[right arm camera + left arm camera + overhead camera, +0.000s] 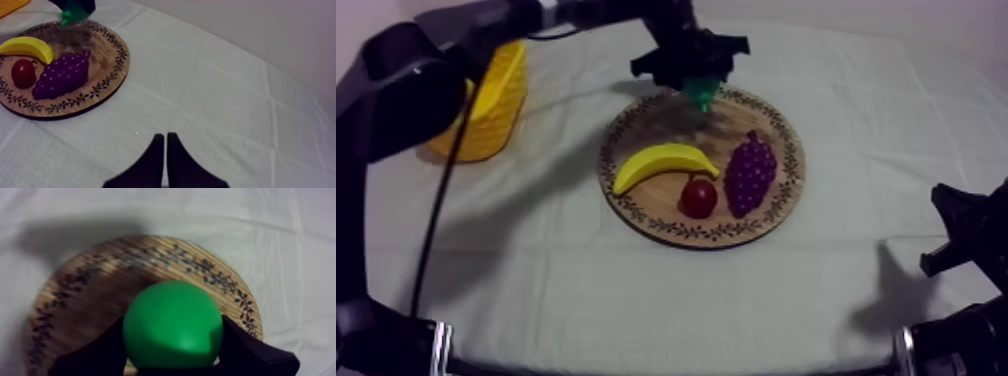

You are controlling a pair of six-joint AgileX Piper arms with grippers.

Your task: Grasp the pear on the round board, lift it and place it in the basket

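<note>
My left gripper (700, 88) hangs over the far rim of the round wooden board (666, 130), shut on the green pear (702, 92). In the left wrist view the pear (172, 324) sits between the two black fingers (97, 353), lifted above the board (85, 293). The yellow basket (486, 105) stands at the far left of the table. My right gripper (165, 142) rests low at the right over bare cloth, its fingers together as a narrow wedge. From the right wrist view the pear (70, 15) shows in the other arm's grip above the board (107, 70).
On the board lie a banana (661, 162), a small red fruit (698, 196) and a bunch of purple grapes (750, 172). My left arm (456, 50) stretches across the back, over the basket. Open cloth lies between board and basket.
</note>
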